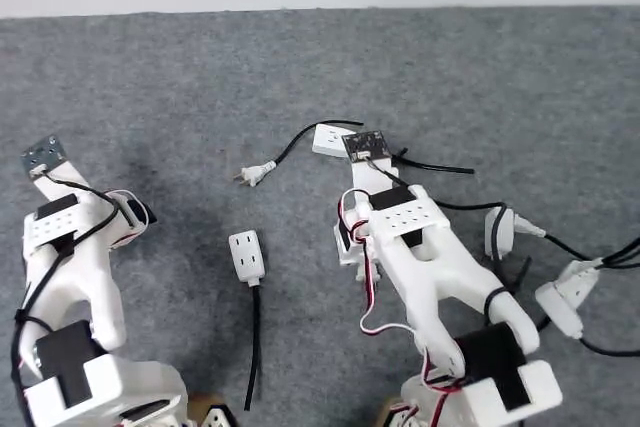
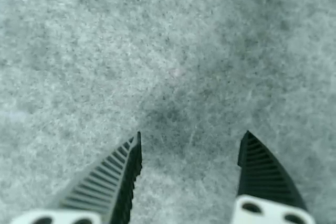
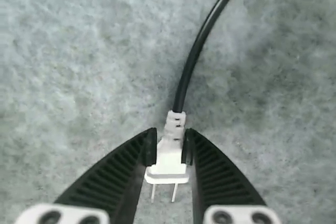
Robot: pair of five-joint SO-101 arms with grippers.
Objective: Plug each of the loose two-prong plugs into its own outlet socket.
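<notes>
Trailing black cord (image 3: pixel 197 51), white two-prong plug (image 3: pixel 168 153)

Grey carpet (image 1: pixel 450 77) — loose plug (image 1: pixel 259 174) and outlet socket (image 1: pixel 246 255) lie on it.

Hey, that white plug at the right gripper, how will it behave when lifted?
The white plug looks small and rigid, so probably light and steady in the right gripper. Its black cord curves loosely, so it will likely drag and tug.

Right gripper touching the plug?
Not gripping it yet. Right wrist view: the right gripper hasn't clamped the plug yet, fingers on either side of its white body, small gap at the left finger.
</notes>
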